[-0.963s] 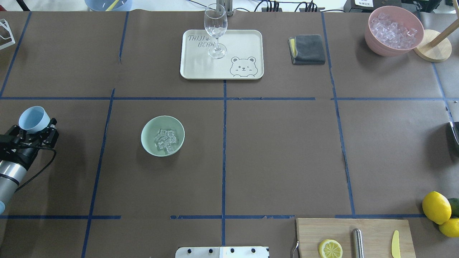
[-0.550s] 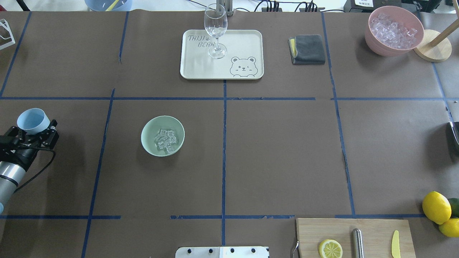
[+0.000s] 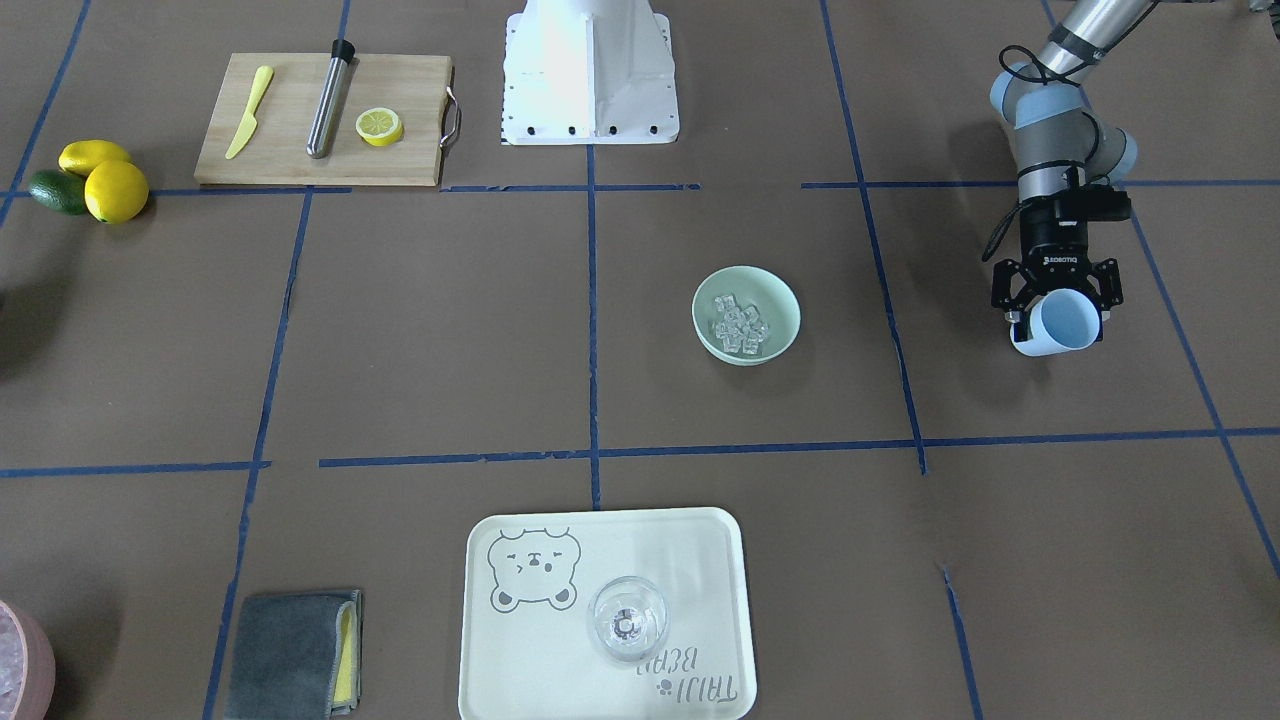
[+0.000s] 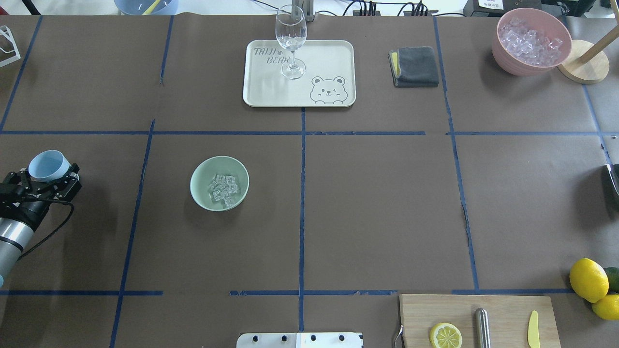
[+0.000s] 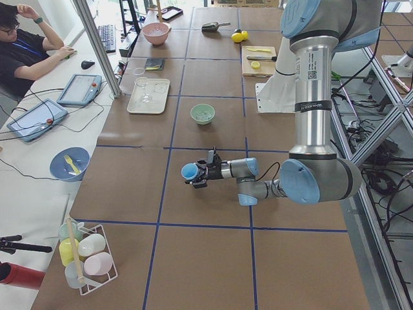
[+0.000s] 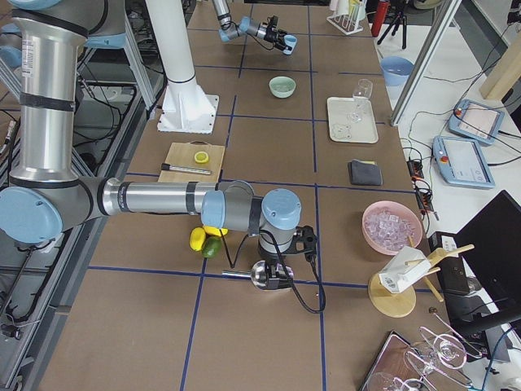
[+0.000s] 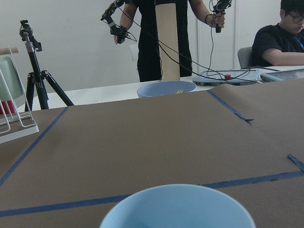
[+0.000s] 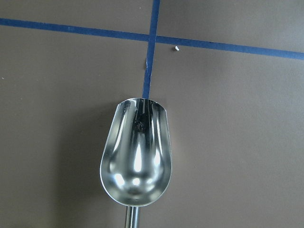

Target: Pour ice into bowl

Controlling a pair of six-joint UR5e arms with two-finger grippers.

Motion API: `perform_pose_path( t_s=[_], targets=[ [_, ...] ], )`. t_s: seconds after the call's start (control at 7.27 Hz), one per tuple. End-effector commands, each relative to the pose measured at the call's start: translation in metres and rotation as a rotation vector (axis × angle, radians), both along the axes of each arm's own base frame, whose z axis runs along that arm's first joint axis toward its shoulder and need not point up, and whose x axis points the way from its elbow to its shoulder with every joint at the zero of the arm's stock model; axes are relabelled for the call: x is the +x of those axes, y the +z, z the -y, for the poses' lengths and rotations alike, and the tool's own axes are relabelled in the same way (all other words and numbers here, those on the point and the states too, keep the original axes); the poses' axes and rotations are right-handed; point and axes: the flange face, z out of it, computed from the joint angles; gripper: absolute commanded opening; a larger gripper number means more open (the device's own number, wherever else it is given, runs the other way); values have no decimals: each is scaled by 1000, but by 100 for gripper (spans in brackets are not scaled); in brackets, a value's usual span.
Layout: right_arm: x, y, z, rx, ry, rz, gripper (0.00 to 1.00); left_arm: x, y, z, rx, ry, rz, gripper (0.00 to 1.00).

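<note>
The pale mint-green bowl [image 4: 219, 183] stands left of the table's middle, and it also shows in the front-facing view [image 3: 746, 314]. Several clear ice cubes [image 4: 223, 188] lie inside it [image 3: 741, 326]. My left gripper [image 4: 47, 176] is far to the bowl's left, open, with a light blue cup [image 4: 48, 165] between its fingers. The cup [image 3: 1062, 322] looks empty, and its rim fills the bottom of the left wrist view [image 7: 175, 209]. My right gripper [image 6: 274, 273] is at the table's right edge. A metal scoop [image 8: 136, 152], empty, lies on the table below it; its fingers are hidden.
A cream tray [image 4: 333, 53] with a wine glass [image 4: 291, 41] stands at the back. A grey cloth [image 4: 415, 66] and a pink container of ice [image 4: 531, 41] are at the back right. A cutting board [image 4: 503, 309] and lemons [image 4: 588, 279] are near right.
My left gripper with the blue cup has shifted slightly and turned a little. The bowl and the ice in it have not moved.
</note>
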Motion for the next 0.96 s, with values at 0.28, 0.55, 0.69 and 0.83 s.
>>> perform_pose_path(
  t_s=[0.28,0.55,0.69,0.83],
  targets=[
    [2,-1,0,1,5,0,100,-46,-5,-20,37,39,-71,99],
    [3,-3,-1,6,8,0,100,-43,-17,-20,46,56,-91,99],
    [3,-3,-1,6,8,0,100,-40,-27,-20,51,81,-103,99],
    [3,-2,-1,4,8,0,100,-37,-44,-20,80,109,-87,99]
  ],
)
